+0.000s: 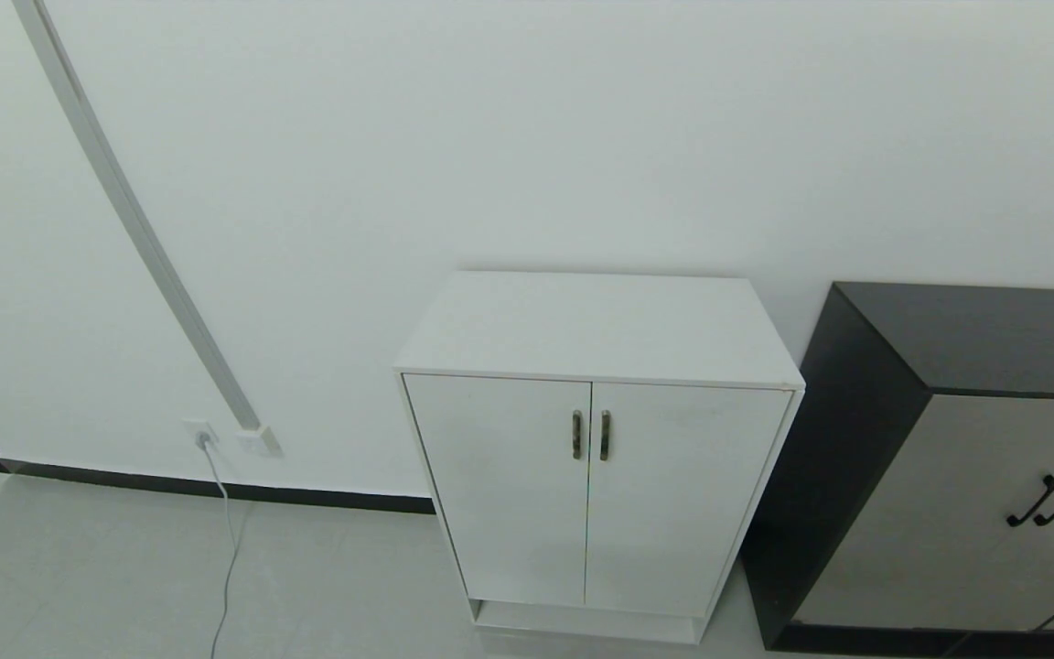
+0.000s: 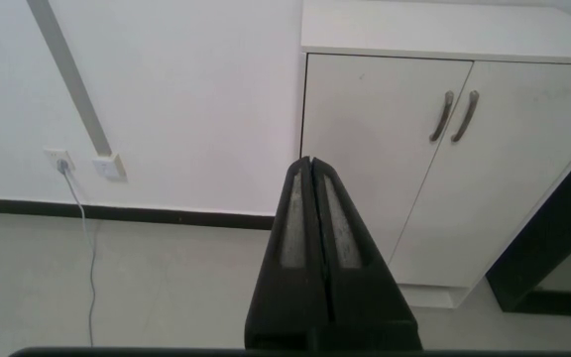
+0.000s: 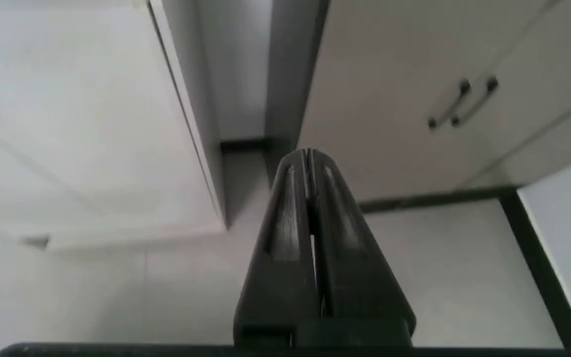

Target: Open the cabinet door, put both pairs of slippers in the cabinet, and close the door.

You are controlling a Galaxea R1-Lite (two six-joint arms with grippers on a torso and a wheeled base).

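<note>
- white cabinet (image 1: 596, 329) stands against the wall (image 1: 490, 137), both doors (image 1: 509, 485) shut, two dark handles (image 1: 577, 435) side by side at the middle seam.
- black cabinet (image 1: 856, 439) stands just beside it on the right.
- grey cable (image 1: 230, 540) hangs from a wall socket (image 1: 200, 432) to the floor (image 1: 79, 577).

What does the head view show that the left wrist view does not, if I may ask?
Head view's own: the top and front of the black cabinet, with its dark handles. Left wrist view's own: the left claw, shut and empty. Both share the white cabinet with both doors shut, its door handles, the wall socket, its cable and the slanting conduit.
</note>
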